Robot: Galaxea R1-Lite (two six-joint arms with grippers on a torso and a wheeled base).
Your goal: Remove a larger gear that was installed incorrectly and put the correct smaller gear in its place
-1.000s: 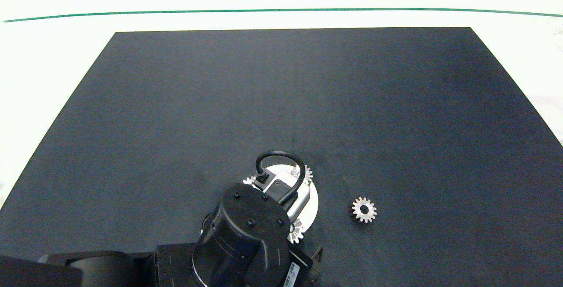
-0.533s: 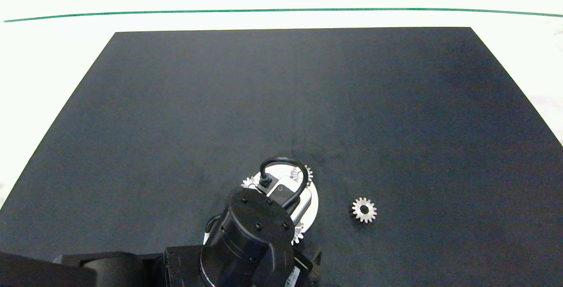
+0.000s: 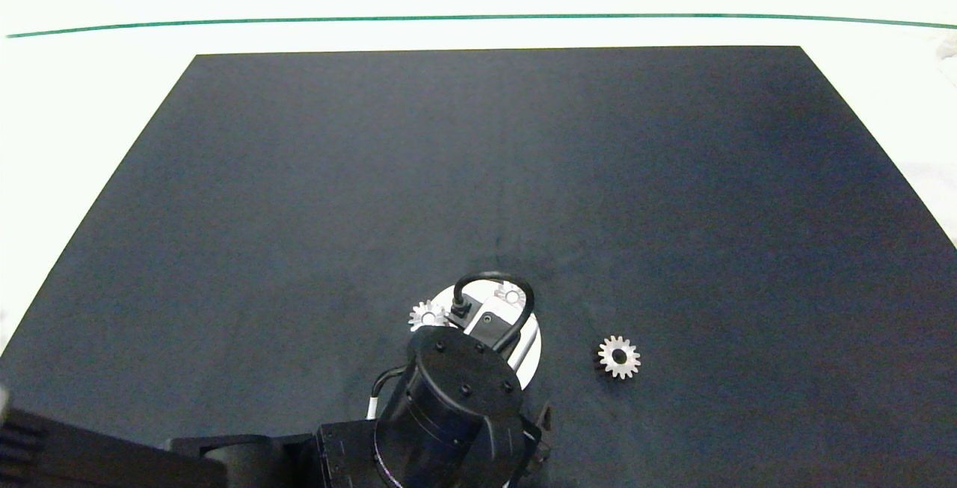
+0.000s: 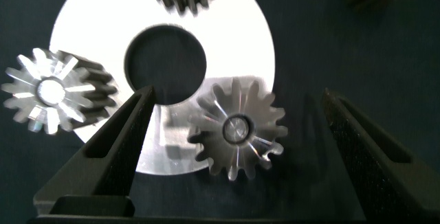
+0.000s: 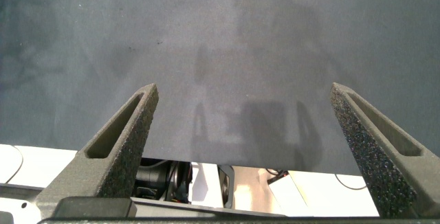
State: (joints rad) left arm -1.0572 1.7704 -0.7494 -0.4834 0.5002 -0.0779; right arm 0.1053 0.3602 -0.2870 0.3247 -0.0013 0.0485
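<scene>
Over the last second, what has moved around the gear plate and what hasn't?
The left arm slid right and toward the mat's near edge over the round white metal plate. Its open left pincer now straddles a silver spur gear on the plate's rim, gripping nothing. The loose silver gear on the black mat stayed put.

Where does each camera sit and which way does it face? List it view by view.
Head view: above, looking down at the black mat; the left arm covers most of the white disc.
Left wrist view: over the disc, looking down; the open left gripper straddles the larger gear.
Right wrist view: faces bare mat past the open right gripper.
Shared: head and left wrist views both show the disc and the loose smaller gear.
</scene>
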